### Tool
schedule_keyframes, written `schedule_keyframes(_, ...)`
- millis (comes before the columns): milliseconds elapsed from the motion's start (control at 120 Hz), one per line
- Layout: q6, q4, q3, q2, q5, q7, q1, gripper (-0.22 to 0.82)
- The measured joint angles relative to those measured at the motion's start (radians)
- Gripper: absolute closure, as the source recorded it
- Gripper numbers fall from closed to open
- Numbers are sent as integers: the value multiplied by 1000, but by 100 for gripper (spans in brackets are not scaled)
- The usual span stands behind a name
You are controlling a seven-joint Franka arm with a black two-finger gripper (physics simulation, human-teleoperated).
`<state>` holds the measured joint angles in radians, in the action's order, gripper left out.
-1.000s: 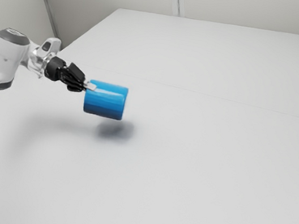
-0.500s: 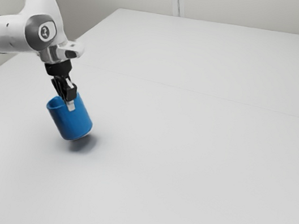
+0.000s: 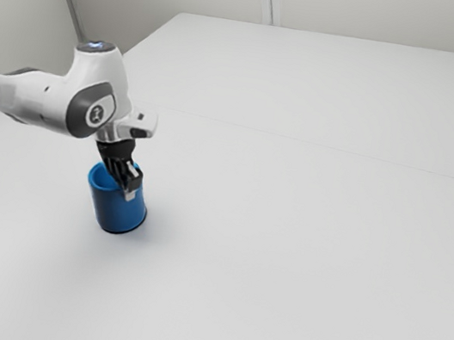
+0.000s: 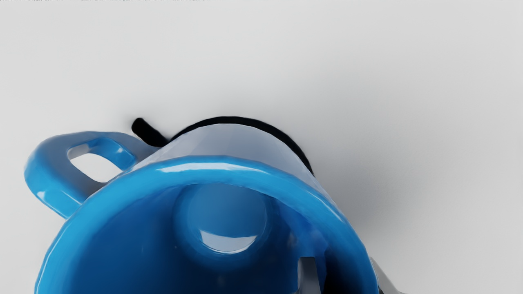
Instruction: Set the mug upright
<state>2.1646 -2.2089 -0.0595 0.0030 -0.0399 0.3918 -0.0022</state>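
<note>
The blue mug (image 3: pixel 115 211) is right at the fingers (image 3: pixel 127 188), with its bottom down on the white worktop (image 3: pixel 282 258) below them. Its big round mouth faces up, and the mug looks upright, or very nearly so. From where I stand, the fingers are closed on the side of the mug: one dips inside the mouth and the other is on the outside, with the mug's wall pinched between them. The handle (image 4: pixel 47 173) sticks out across the mouth from the fingers, away from the bit they hold. The inside of the mug is blue too, and its round bottom is shiny, deeper down than the finger that dips in. The white robot arm (image 3: pixel 90 103) comes from the exterior view's left and bends down over the mug. A soft gray shadow (image 4: pixel 380 192) lies on the worktop just beside the mug, near the outside finger.
</note>
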Motion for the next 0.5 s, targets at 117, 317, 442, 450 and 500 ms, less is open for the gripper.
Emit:
schedule_keyframes(117,20,-6,1,-4,7,-21,-21,32)
schedule_keyframes(317,15,12,1,-35,13,-45,-38,13)
schedule_keyframes(442,-52,125,2,-33,21,-56,38,7)
schedule_keyframes(450,-59,138,2,-32,21,-56,44,7)
schedule_keyframes(500,-106,207,2,-25,24,-60,84,5)
